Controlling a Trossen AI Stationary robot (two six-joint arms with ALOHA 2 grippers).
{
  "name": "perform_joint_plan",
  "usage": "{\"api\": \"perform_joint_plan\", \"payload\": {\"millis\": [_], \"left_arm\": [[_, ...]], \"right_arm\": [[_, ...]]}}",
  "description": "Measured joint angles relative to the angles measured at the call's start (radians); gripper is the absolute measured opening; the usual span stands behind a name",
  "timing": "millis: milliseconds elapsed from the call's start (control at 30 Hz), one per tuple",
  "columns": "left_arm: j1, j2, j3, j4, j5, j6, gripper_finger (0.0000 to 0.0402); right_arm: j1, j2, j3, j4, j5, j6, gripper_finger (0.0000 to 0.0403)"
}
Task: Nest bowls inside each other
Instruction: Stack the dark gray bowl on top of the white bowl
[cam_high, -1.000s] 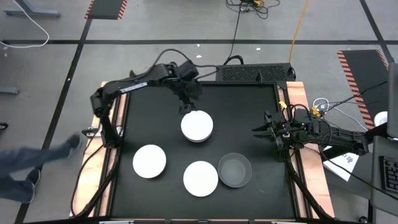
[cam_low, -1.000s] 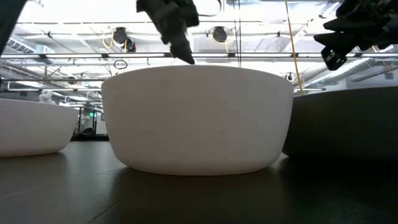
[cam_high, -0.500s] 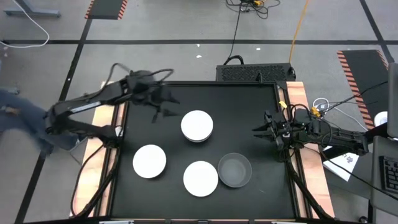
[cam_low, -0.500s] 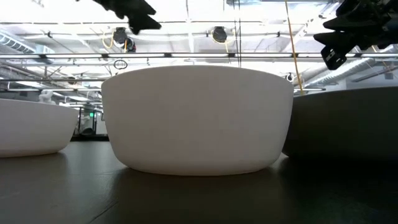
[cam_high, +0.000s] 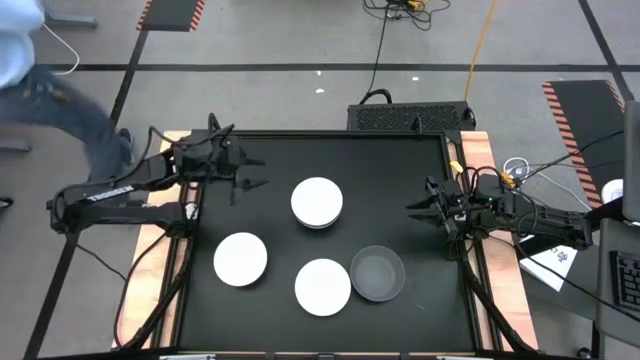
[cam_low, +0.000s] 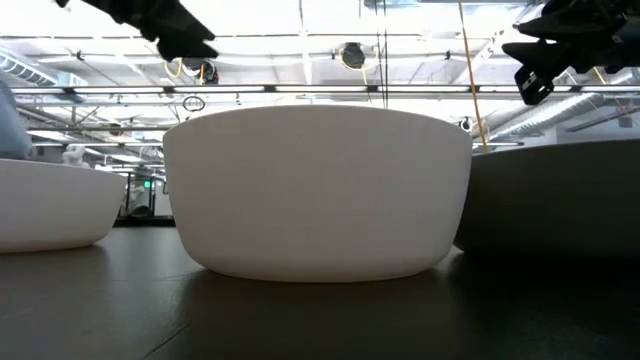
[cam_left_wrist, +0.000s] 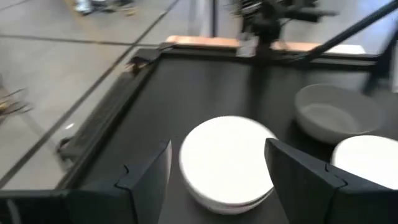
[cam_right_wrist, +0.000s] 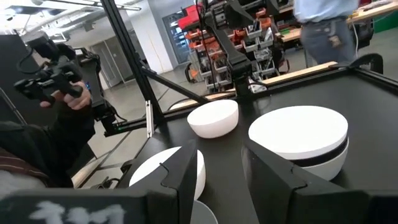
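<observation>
Four bowl places show in the high view, all resting on the black table. A white stack (cam_high: 317, 202) stands mid-table; the right wrist view shows a dark band between the white layers of this stack (cam_right_wrist: 298, 146). Two single white bowls (cam_high: 240, 258) (cam_high: 323, 285) and a grey bowl (cam_high: 377, 273) stand nearer. My left gripper (cam_high: 245, 176) hangs open above the table's far left part, left of the stack (cam_left_wrist: 227, 163), touching nothing. My right gripper (cam_high: 415, 210) waits open at the right edge.
A raised black rim (cam_high: 190, 215) borders the table. A dark box (cam_high: 410, 117) sits beyond the far edge. A person (cam_high: 45, 85) walks on the floor to the left, and another person's hand (cam_right_wrist: 59, 93) shows in the right wrist view. Bare tabletop (cam_high: 400, 170) lies between stack and right gripper.
My left arm has swung back from just beyond the white stack toward the table's left edge, and its gripper has risen in the low view. The bowls have stayed put. The person on the floor has walked from the near left toward the far left.
</observation>
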Motion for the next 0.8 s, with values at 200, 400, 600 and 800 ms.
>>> {"api": "perform_joint_plan", "payload": {"millis": [200,400,600,800], "left_arm": [[0.000,-0.066,-0.036,-0.053,-0.054,-0.023,0.0261],[-0.001,-0.163,-0.139,0.145,0.137,-0.123,0.0241],[-0.003,-0.223,-0.249,0.238,0.164,-0.176,0.0213],[-0.010,-0.257,-0.349,0.303,0.164,-0.132,0.0199]], "right_arm": [[0.000,0.000,0.000,0.000,0.000,0.000,0.0121],[0.000,0.000,0.000,-0.001,0.000,-0.008,0.0121],[0.000,0.000,0.000,-0.001,0.001,-0.026,0.0121],[0.000,0.000,0.000,-0.001,0.001,-0.026,0.0121]]}}
